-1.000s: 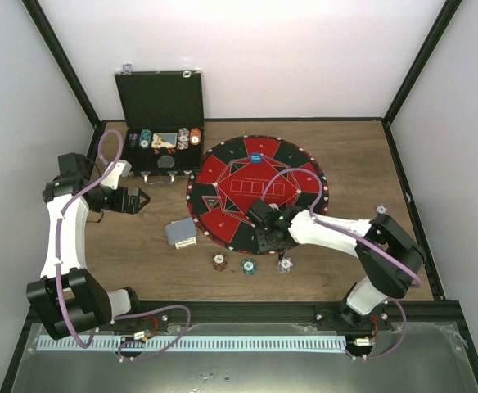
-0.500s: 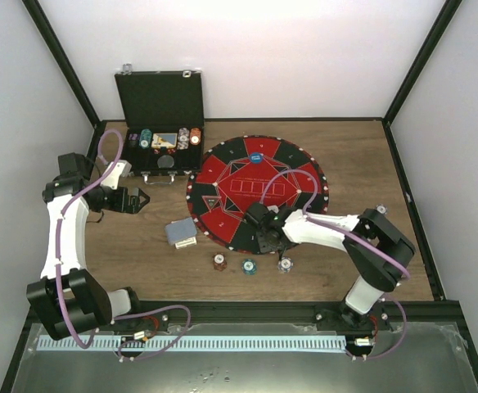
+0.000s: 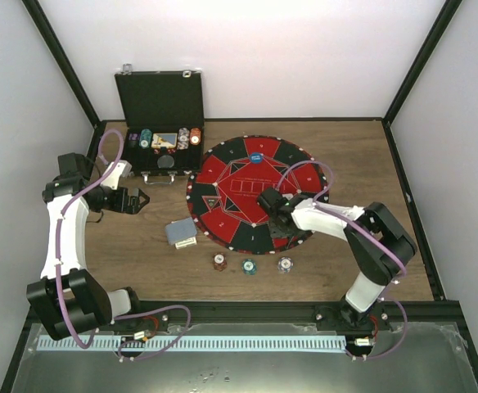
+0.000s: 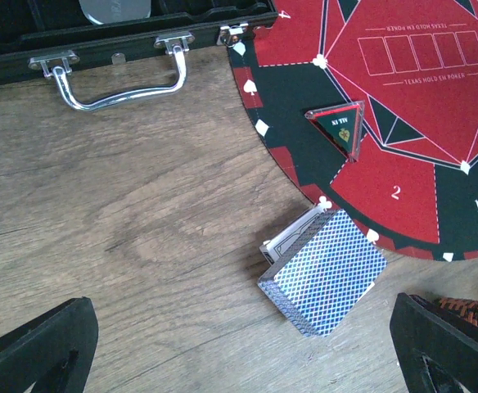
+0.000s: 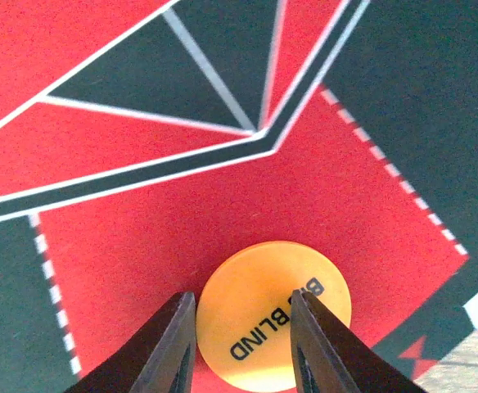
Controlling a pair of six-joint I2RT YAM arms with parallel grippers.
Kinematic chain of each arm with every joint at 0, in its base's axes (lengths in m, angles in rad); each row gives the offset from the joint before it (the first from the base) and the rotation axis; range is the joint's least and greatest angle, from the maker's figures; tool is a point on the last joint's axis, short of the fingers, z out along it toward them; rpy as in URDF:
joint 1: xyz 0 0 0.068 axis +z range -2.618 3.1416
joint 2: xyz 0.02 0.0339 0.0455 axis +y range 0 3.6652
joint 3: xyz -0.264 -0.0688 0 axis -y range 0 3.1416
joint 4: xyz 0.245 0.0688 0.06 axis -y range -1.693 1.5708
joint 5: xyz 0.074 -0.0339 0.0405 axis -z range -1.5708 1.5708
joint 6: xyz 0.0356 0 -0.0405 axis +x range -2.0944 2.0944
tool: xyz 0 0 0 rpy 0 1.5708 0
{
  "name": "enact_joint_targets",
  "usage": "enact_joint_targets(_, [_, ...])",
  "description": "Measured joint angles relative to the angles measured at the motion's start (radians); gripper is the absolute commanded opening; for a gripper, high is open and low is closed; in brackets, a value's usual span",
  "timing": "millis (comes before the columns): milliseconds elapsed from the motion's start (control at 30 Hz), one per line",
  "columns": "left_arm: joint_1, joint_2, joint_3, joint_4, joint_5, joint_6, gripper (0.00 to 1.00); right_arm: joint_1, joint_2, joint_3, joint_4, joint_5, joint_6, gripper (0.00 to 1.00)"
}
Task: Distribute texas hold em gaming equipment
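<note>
The right tool (image 5: 241,304) hangs low over the round red-and-black mat (image 3: 231,176), its jaws a narrow way apart and clamped on nothing. The orange Big Blind button (image 5: 251,323) lies flat on a red panel directly beneath it, one finger overlapping the disc's edge. Only the right wrist view shows this; from the top external view the wrist hides both the button and the fingertips. That overhead view gives the wider layout instead. A blue button (image 3: 256,157) lies on the mat's far side, well beyond the right tool. Three small chip stacks, brown-red (image 3: 220,262), teal (image 3: 249,265) and white (image 3: 285,264), sit in a row on the counter (image 3: 141,254), just off the mat's near rim and on the near side of that tool. The left tool (image 3: 138,199) hovers over bare wood with its jaws spread wide and empty. Its wrist view shows the deck of blue-backed playing cards (image 4: 325,274) lying tilted just ahead of it, at the mat's edge. It also shows a triangular marker (image 4: 341,127) on the mat and the metal handle (image 4: 120,82) of the open black case (image 3: 160,102) farther ahead
</note>
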Motion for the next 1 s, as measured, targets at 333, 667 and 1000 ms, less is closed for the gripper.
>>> enact_joint_targets(333, [0.0,0.0,0.0,0.0,-0.001,0.001,1.0,-0.053,0.016,0.08,-0.069,0.034,-0.065,0.5])
enact_joint_targets(667, [0.0,-0.005,0.0,0.001,-0.013,0.008,1.0,0.301,0.028,0.441,-0.177,0.005,-0.034,0.91])
enact_joint_targets(1000, [0.0,-0.011,0.0,0.002,-0.038,0.008,1.0,0.522,0.216,0.528,-0.229,-0.1,-0.005,0.88])
